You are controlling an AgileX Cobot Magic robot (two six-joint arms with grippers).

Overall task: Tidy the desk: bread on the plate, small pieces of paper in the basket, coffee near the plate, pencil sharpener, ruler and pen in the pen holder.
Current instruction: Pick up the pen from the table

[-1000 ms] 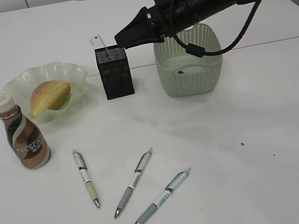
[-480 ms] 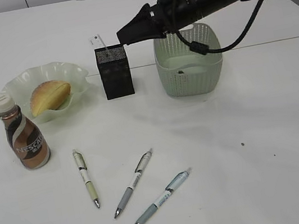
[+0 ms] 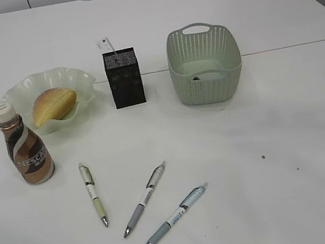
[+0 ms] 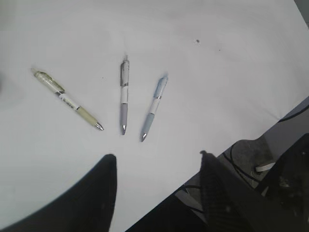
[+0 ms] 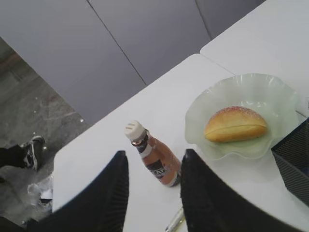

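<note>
From the exterior camera I see the golden-yellow oval bun point(image 3: 55, 105) lying on the pale green wavy-rimmed glass plate point(image 3: 85, 80), and the brown Nescafe coffee bottle with its white cap point(image 3: 24, 147) standing just beside that plate. The black square pen holder point(image 3: 124, 78) has the clear ruler point(image 3: 105, 47) sticking up out of it. The sage-green perforated basket point(image 3: 205, 63) holds something small and dark I cannot identify. Three pens point(image 3: 142, 199) lie on the white desk point(image 3: 289, 139); I judge they are what is left.

My left wrist camera looks down on those pens; the left gripper point(image 4: 157, 191) hangs above with its fingers spread wide, holding nothing.

My right wrist camera shows the right gripper point(image 5: 153, 193) moderately parted and empty, high up, pointing toward bottle and plate.
</note>
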